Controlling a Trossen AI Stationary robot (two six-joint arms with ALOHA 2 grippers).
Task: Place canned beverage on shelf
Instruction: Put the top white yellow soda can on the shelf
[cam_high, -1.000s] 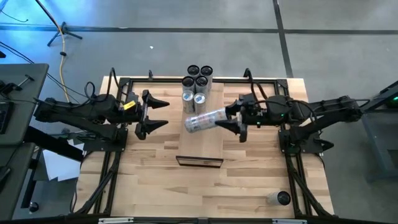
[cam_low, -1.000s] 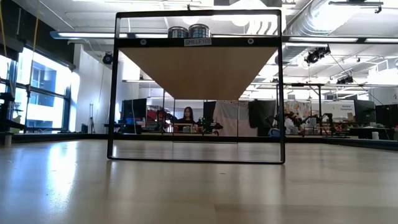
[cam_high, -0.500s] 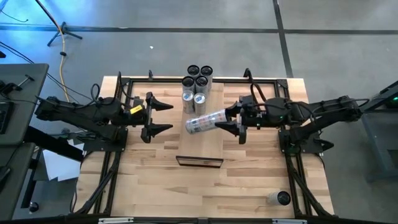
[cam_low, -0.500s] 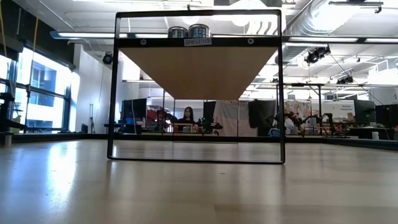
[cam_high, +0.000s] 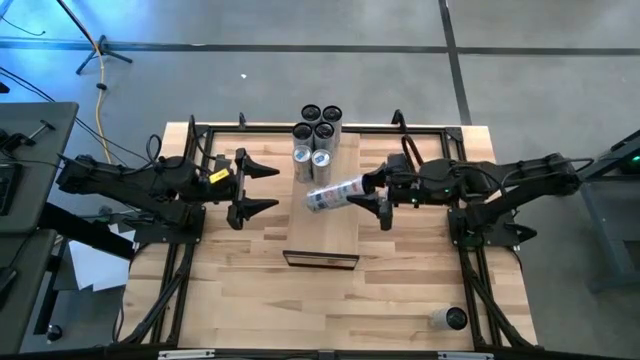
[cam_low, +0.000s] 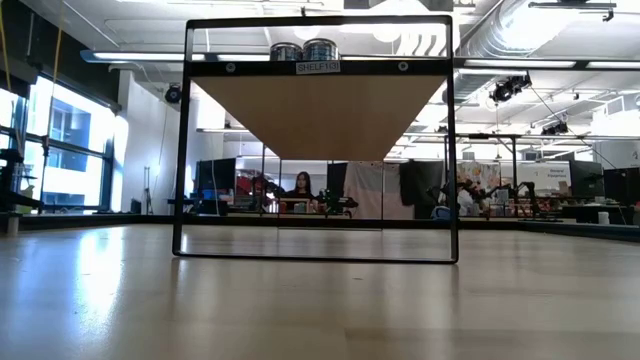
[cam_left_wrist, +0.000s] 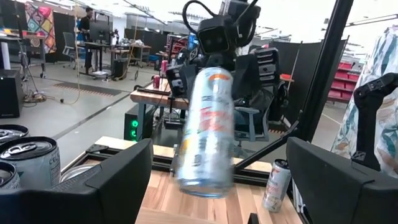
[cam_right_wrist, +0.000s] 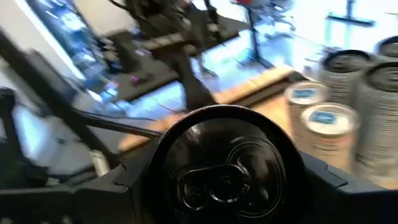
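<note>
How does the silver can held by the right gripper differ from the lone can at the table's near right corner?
The held silver can is tilted, nearly on its side, above the pale wooden shelf, gripped by the right gripper. The lone corner can rests on the tabletop, apart from both arms. Both look cylindrical and silvery.

Even overhead light falls on the pale surface (cam_high: 250, 270), with blue spill on the floor beyond the left hand (cam_high: 258, 186). At table height, ceiling strips and windows glare, leaving the shelf (cam_low: 320, 110) underside shaded. The can (cam_left_wrist: 208, 130) held by the right hand (cam_high: 378, 191) is motion-blurred; around that hand everything smears.
</note>
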